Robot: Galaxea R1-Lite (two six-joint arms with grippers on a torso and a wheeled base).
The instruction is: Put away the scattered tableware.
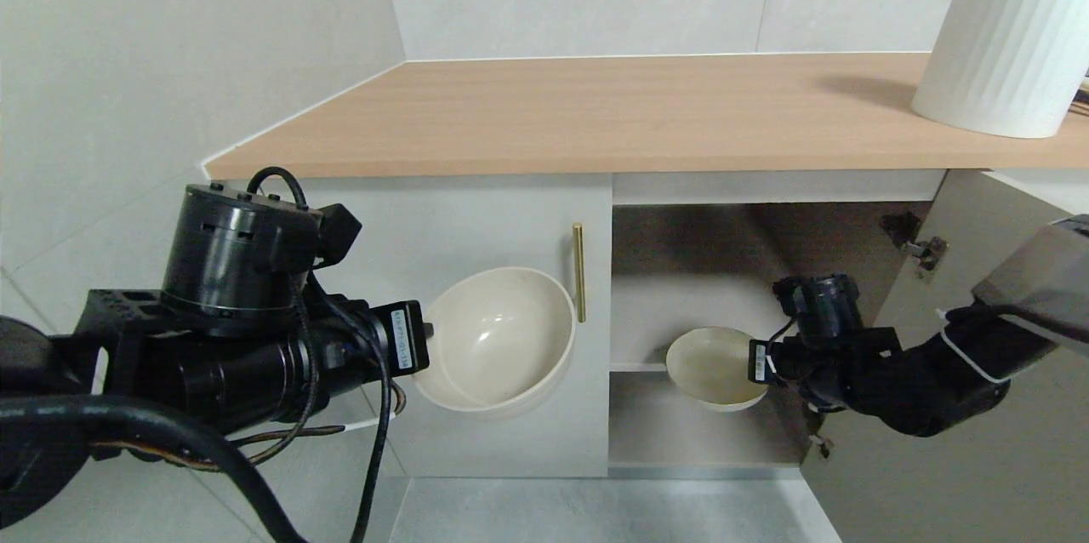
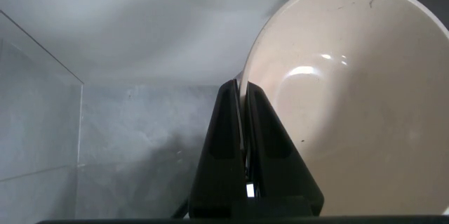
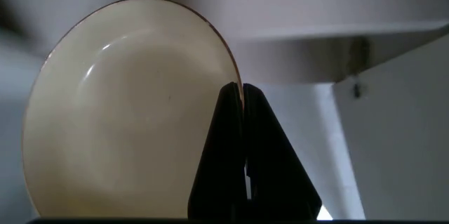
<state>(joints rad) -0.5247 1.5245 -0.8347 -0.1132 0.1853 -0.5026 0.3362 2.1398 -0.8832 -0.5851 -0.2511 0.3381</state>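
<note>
At the left tool [image 1: 428, 330] and the right tool [image 1: 760, 362], a bowl rim sits pinched tight.
From the left tool the large bowl [image 1: 498, 339] hangs tilted before the closed cabinet door [image 1: 476, 220]; from the right tool the small bowl [image 1: 710, 364] hangs within the open cabinet [image 1: 681, 271], below the surface [image 1: 595, 113]. Both bowls look stiff, glazed, slick and breakable; pinched at one rim point they could pivot or slip, so a deep rim bite and a soft set-down seem wise.
</note>
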